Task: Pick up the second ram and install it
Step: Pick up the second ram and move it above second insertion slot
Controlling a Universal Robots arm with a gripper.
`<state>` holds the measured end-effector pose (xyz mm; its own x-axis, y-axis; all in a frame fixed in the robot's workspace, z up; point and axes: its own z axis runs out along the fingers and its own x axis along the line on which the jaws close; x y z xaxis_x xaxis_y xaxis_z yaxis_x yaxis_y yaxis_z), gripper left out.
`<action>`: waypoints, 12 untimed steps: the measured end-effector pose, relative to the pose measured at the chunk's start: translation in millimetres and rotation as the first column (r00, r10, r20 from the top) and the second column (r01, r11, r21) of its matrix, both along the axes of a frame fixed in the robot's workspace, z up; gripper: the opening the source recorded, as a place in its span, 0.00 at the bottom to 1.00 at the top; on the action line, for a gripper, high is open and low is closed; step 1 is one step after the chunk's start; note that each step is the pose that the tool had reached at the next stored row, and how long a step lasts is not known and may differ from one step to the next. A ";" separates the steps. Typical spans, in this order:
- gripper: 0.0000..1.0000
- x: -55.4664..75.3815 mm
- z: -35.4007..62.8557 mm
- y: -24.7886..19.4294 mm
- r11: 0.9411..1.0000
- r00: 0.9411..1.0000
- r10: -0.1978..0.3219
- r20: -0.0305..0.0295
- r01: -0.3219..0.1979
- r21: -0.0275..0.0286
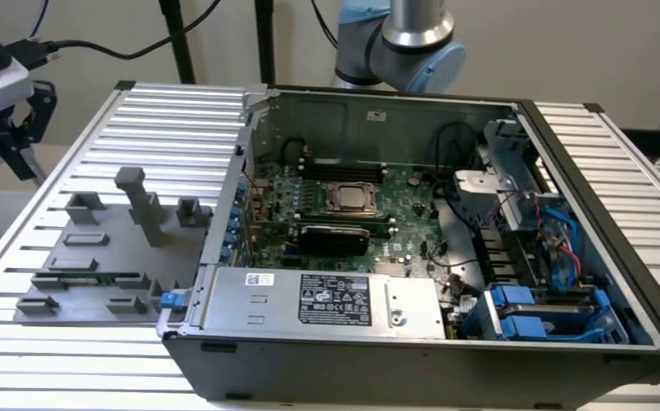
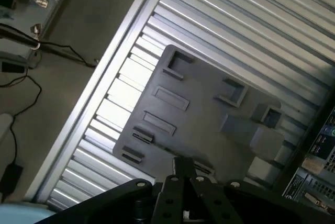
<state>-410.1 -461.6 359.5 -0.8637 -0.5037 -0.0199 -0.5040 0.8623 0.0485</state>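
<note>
Exterior view: the second ram (image 1: 90, 278) stands on its long edge in a slot of the grey holder block (image 1: 84, 248) at the lower left of the frame. The block rests on the ribbed bench (image 1: 181, 111), just beside the open computer case (image 1: 421, 364). The motherboard (image 1: 353, 205) sits inside the case, near the centre. In the wrist view the pincer (image 2: 183, 167) hangs over that grey block, closed tight, with nothing seen in its grip.

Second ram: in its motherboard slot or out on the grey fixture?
Out: the second ram sits in the grey fixture, outside the case.
</note>
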 end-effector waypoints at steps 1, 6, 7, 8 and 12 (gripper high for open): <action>0.11 0.0 -0.3 0.0 1.000 1.000 0.018 0.000 -0.018 0.000; 0.11 0.0 -2.3 0.0 0.994 0.994 0.108 0.000 -0.108 0.000; 0.11 0.0 -2.7 0.0 0.992 0.992 0.128 0.000 -0.128 0.000; 0.11 0.0 -3.1 0.0 0.989 0.989 0.146 0.000 -0.146 0.000; 0.11 0.0 -4.5 0.0 0.976 0.976 0.217 0.000 -0.217 0.000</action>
